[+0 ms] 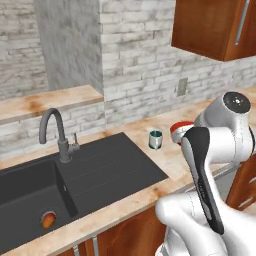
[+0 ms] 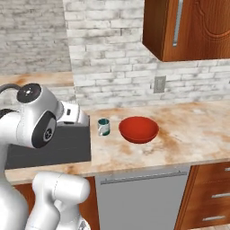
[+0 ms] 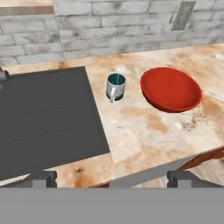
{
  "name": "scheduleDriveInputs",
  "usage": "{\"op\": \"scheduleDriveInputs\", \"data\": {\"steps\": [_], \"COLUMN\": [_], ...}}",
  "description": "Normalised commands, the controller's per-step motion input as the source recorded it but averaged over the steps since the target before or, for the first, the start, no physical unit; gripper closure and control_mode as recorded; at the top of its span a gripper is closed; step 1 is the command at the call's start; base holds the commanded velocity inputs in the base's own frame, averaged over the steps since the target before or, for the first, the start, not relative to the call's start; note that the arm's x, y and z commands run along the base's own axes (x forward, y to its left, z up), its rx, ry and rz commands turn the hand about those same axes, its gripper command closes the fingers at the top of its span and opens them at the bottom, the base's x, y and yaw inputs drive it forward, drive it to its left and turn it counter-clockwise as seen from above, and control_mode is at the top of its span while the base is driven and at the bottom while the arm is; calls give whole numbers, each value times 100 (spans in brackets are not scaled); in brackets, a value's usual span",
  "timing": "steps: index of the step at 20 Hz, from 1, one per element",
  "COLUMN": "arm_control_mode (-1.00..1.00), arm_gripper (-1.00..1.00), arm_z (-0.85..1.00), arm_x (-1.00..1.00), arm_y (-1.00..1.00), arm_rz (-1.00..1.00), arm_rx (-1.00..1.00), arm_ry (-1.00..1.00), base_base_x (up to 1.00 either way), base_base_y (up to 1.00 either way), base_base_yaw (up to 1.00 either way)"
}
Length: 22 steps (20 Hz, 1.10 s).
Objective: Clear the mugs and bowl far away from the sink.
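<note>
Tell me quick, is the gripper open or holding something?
Gripper: open, holding nothing, above the counter edge, short of the mug and bowl.

Gripper (image 3: 112, 177) observed with jaws spread wide and holding nothing, its two dark fingertips (image 3: 43, 177) standing well apart above the front edge of the marbled counter (image 3: 144, 131). A pale mug with a teal inside (image 3: 116, 86) stands upright on the counter just beside the right edge of the black sink (image 3: 43, 118), handle facing the camera. The red bowl (image 3: 170, 89) sits upright near the mug's right, apart from it, with a brick wall (image 3: 113, 22) and an outlet plate (image 3: 183, 15) behind.
</note>
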Motion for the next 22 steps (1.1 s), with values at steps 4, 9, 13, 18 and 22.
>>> {"op": "scheduleDriveInputs", "data": {"steps": [4,9,13,18,22], "arm_control_mode": [-100,-100,-100,-100,-100], "arm_gripper": [-100,-100,-100,-100,-100], "arm_z": [-56,-55,-53,-43,-29], "arm_x": [100,95,83,73,68], "arm_y": [0,0,0,0,0], "arm_rz": [2,0,0,-6,-8], "arm_rx": [0,0,0,0,0], "arm_ry": [18,0,0,14,13], "base_base_x": [0,0,0,0,0], "base_base_y": [0,0,0,0,0], "base_base_yaw": [0,0,0,0,0]}}
